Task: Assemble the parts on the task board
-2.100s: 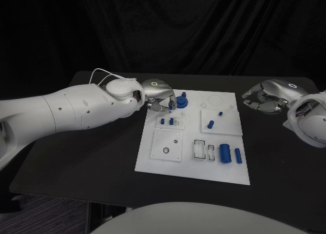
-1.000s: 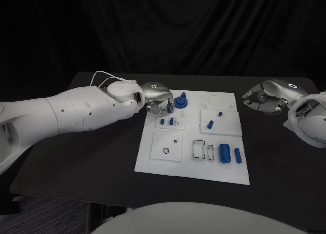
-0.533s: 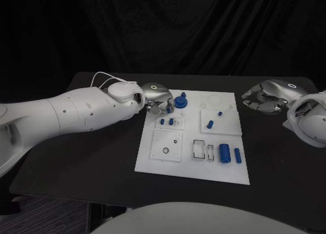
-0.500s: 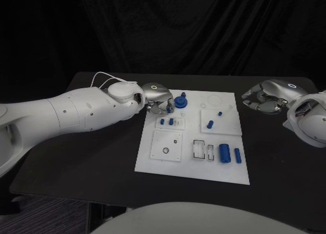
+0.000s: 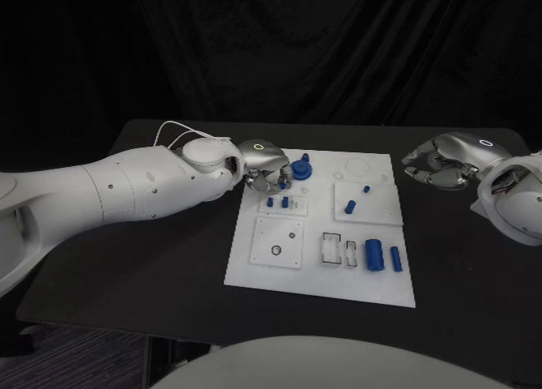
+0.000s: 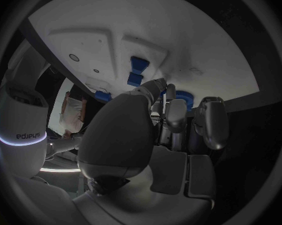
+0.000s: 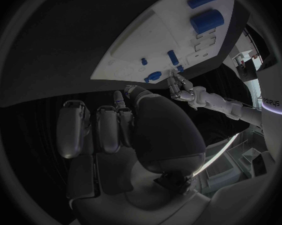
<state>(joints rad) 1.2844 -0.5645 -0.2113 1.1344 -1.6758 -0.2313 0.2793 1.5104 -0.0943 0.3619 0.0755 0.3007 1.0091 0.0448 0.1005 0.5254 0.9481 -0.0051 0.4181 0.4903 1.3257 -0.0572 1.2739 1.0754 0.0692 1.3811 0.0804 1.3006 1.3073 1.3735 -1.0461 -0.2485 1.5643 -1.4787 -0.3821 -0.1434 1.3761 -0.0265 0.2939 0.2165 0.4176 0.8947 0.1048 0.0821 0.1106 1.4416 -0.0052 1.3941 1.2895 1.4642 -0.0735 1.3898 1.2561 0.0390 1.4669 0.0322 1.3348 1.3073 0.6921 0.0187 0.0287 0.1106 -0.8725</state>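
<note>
Pretty dim setup overall. In the head view the black backdrop and the dark desk (image 5: 130, 267) soak up nearly everything, so the white task board (image 5: 323, 279) and the white arms are the only bright areas, and the arm shells look close to blown out. Light seems to come from above, with soft shading on the undersides of the arms. There's a small glowing ring on the back of the left hand (image 5: 262, 162) and the right hand (image 5: 448, 160). Both wrist views are heavy fisheye: the board's edges bow hard, the rim fades to black, and the close-up fingers (image 6: 210, 122) look soft and murky.
</note>
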